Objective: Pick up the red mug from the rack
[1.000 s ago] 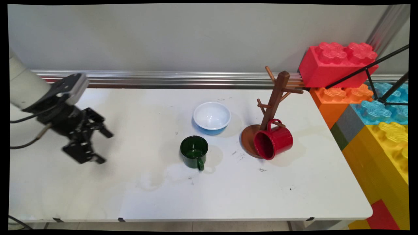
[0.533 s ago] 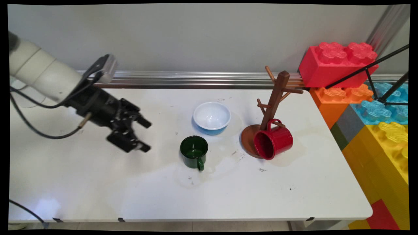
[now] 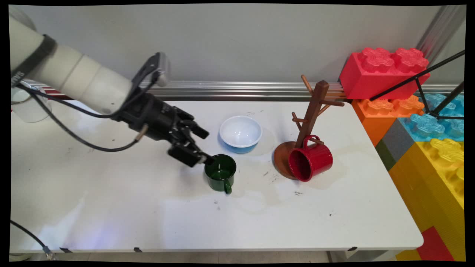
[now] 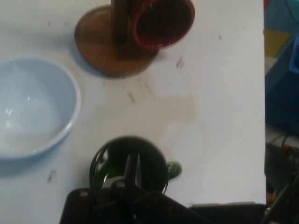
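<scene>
Green mug [image 3: 220, 172] stands upright on the counter [image 3: 111, 207], just in front of the blue bowl [image 3: 241, 133] and to the left of the wooden rack [image 3: 311, 111], where a red mug [image 3: 311, 158] hangs on a low peg, tilted with its mouth toward the camera. A second ago the hand [image 3: 202, 146] was far at the left side of the counter; half a second ago it was about halfway; now it is at the green mug, so the arm has travelled to the right all this time, while the mug, the bowl and the rack have not moved. The hand is spread: one finger is near the bowl, the other reaches the left rim of the green mug. In the hand view the mug [image 4: 128, 163] lies directly ahead, and one finger seems to be over its opening; whether it touches the rim I cannot tell. The long axis of the mug is vertical, its mouth points up, and its handle points toward the near edge of the counter.
</scene>
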You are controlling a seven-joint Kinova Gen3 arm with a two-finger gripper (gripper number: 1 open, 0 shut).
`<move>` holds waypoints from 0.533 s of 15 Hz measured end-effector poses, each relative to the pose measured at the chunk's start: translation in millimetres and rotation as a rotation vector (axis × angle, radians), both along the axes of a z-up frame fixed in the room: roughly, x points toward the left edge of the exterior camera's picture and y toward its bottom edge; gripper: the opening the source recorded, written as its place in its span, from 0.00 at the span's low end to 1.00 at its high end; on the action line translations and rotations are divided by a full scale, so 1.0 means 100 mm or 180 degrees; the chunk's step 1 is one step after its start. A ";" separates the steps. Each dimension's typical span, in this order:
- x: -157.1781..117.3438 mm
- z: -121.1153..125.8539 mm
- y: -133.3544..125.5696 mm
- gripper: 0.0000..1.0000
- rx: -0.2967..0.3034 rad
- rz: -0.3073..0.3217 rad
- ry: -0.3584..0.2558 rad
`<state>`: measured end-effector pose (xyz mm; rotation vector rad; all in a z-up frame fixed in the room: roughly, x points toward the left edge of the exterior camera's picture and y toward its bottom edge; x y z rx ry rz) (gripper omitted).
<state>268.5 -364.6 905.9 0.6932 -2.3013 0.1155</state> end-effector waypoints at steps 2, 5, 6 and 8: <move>-0.23 0.00 -0.03 1.00 -0.0004 0.0085 0.0001; -0.47 0.01 -0.06 1.00 0.0007 0.0158 0.0016; -0.58 0.01 -0.06 1.00 0.0013 0.0188 0.0025; -0.80 0.01 -0.05 1.00 0.0029 0.0251 0.0051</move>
